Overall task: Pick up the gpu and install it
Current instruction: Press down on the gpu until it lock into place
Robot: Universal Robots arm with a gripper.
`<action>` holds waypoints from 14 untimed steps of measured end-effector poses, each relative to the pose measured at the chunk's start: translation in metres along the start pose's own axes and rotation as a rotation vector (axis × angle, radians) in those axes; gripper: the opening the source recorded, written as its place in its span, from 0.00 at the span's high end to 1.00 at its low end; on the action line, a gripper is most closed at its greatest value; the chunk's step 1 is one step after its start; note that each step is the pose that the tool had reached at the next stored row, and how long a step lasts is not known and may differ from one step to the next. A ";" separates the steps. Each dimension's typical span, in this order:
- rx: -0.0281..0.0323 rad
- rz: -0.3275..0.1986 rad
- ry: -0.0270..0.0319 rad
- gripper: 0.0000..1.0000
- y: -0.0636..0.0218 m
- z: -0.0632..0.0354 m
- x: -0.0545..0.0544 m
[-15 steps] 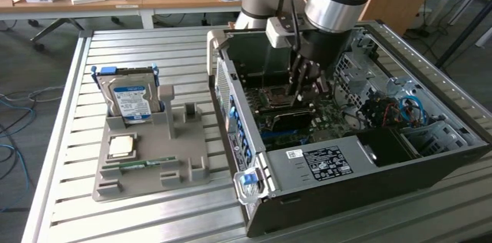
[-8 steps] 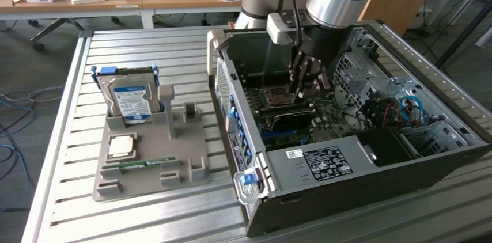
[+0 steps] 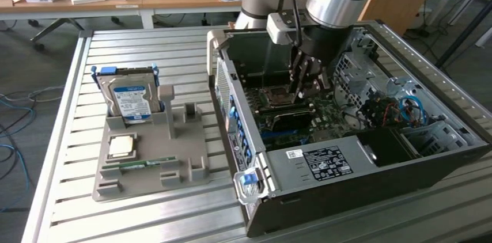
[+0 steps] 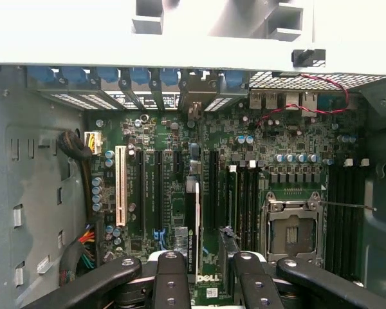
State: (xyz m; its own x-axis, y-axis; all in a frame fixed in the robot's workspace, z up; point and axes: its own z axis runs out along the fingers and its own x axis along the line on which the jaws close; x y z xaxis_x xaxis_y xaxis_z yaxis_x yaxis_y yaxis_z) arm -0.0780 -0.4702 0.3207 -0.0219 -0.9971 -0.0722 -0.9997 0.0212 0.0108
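**Inside the open case — jaws clear of the card**

Over the motherboard [image 3: 332, 117], within the open computer case [image 3: 369, 181], the gripper [image 3: 306, 90] hangs from the arm, pointing straight down. The case lies on its side along the edge of the slatted metal table [image 3: 138, 47] that is on the exterior view's right, with its open side up.

The gpu [image 3: 291, 120] is inside the case, directly under the gripper, near the middle of the board. It stands on edge as a thin black rectangle, just beside the CPU socket [image 3: 275, 97]. The labelled grey power supply [image 3: 323, 160] fills the case corner nearest the camera.

Seen from the wrist, the gpu [image 4: 195, 219] shows edge-on as a narrow dark strip running along the expansion slots. The gripper [image 4: 207, 261] has both jaws clear of it. The jaws stand partly apart — whether the card is fully seated cannot be told. A white slot [image 4: 121, 183] lies well off to one side of the card, and the CPU socket [image 4: 289, 228] to the other.

Outside the case, towards the table edge on the exterior view's left, a grey holder tray [image 3: 146, 181] carries a silver hard drive [image 3: 131, 100] standing at its far end, a square processor chip [image 3: 123, 146] lying flat, and a small green RAM stick [image 3: 138, 164] near its front.
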 end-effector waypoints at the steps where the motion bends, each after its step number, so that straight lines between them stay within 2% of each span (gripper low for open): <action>1: 0.0000 0.000 0.0000 0.67 0.0000 0.0000 0.000; 7: 0.0000 0.000 0.0000 0.68 0.0000 0.0000 0.000; 8: 0.0000 0.000 0.0000 0.75 0.0000 0.0000 0.000; 9: 0.0000 0.000 0.0000 0.75 0.0000 0.0000 0.000; 10: 0.0000 0.000 0.0000 0.80 0.0000 0.0000 0.000; 11: 0.0000 0.000 0.0000 0.80 0.0000 0.0000 0.000; 13: 0.0000 0.000 0.0000 0.89 0.0000 0.0000 0.000; 14: 0.0000 0.000 0.0000 0.89 0.0000 0.0000 0.000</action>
State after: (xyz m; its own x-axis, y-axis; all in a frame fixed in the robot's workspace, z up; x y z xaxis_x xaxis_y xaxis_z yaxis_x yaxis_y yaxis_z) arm -0.0780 -0.4702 0.3207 -0.0219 -0.9971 -0.0722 -0.9997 0.0212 0.0108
